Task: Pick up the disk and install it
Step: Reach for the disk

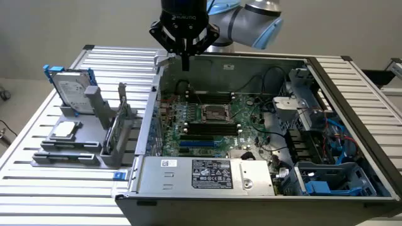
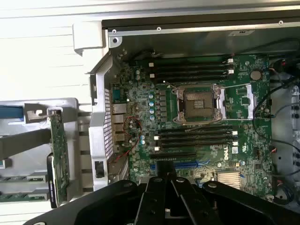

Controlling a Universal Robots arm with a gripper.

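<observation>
Silver in its blue frame, the disk [image 1: 70, 89] leans untouched in the grey stand [image 1: 68, 156] at the exterior view's left, so nothing is picked up or installed yet. The gripper [image 1: 185, 67] hangs pinched shut and empty over the far-left corner of the open computer case [image 1: 372, 128] — well apart from the disk.

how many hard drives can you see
1: the flat silver metal hard drive in a blue plastic frame stands on edge in the grey rack, exterior view's left. Others may hide inside the open case.
</observation>
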